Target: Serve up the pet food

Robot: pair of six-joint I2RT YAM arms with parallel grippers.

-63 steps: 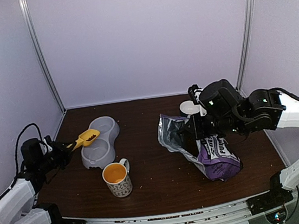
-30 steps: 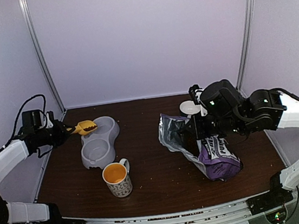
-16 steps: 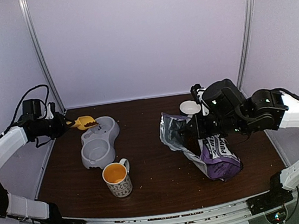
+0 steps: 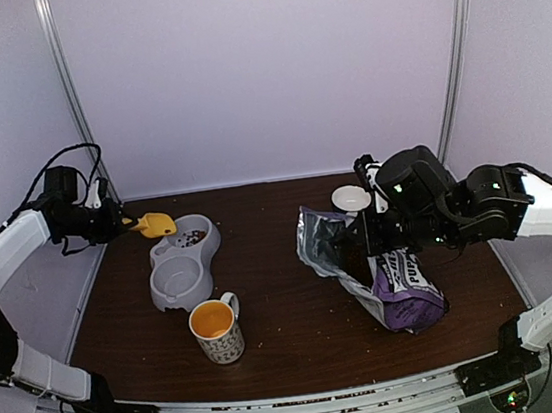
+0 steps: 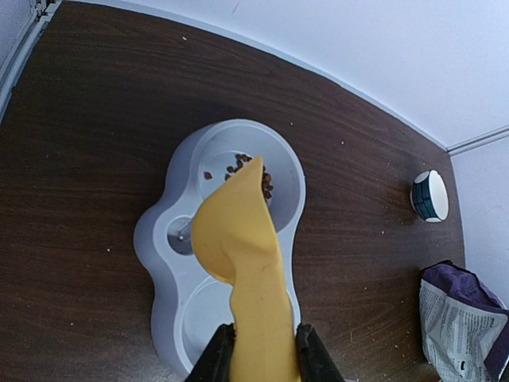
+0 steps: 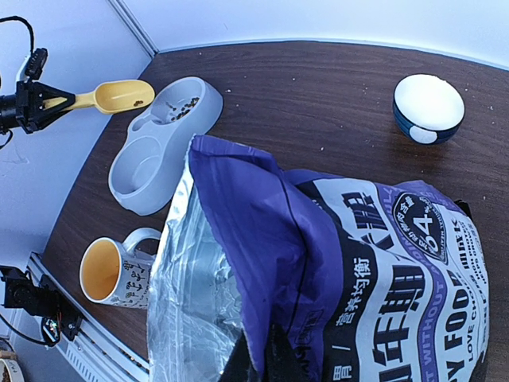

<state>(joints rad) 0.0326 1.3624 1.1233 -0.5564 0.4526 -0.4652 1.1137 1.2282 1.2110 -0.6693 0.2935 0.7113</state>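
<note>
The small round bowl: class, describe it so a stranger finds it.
Find the purple food bag on the right of the table. Behind it, towards the back wall, sits the small bowl: white inside, dark blue outside, unlike the grey double feeder.

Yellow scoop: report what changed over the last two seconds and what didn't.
The left claw swung the yellow scoop farther back and tipped it; most of its kibble now lies in the far compartment of the grey double bowl. It kept its grip on the handle. The right claw stayed shut on the purple bag; mug and small white bowl did not move.
</note>
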